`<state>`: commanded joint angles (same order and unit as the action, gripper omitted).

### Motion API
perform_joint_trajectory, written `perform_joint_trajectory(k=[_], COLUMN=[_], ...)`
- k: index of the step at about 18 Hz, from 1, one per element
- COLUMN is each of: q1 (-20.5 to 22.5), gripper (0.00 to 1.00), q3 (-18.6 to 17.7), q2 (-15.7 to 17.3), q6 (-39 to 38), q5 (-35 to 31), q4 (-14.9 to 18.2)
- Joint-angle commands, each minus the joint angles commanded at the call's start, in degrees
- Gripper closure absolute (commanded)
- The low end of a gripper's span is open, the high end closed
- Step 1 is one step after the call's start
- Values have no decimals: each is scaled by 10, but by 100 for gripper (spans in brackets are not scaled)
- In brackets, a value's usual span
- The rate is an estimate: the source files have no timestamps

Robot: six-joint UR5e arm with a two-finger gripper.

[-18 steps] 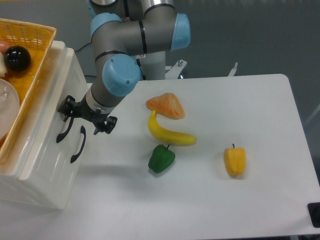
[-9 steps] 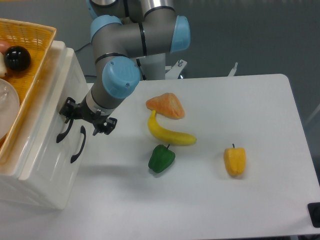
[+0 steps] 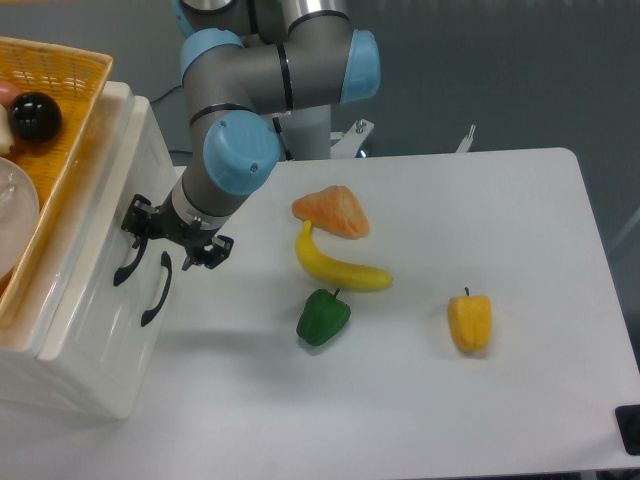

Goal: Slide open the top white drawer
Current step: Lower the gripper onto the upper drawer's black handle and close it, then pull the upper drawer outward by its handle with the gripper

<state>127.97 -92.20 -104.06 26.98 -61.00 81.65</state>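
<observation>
- I see my gripper [image 3: 172, 238] pressed up against the front of the white cabinet, at the top end of a curved black handle [image 3: 128, 262].
- The gripper stands spread at the handle, not pinching it.
- The top white drawer [image 3: 105, 215] sits directly left of the gripper and looks flush with the cabinet, so I judge it not yet slid open.
- Left to do: secure the handle, then pull outward.
- A banana [image 3: 338, 264] lies well right of the gripper on the worktop [image 3: 500, 400].
</observation>
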Motion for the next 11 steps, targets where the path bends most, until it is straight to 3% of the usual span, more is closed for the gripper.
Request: perform_joint_trajectory(k=[11], q1=[0], gripper=[44], q3=[0], q2=[2], q6=[0], q5=[0], q4=[0])
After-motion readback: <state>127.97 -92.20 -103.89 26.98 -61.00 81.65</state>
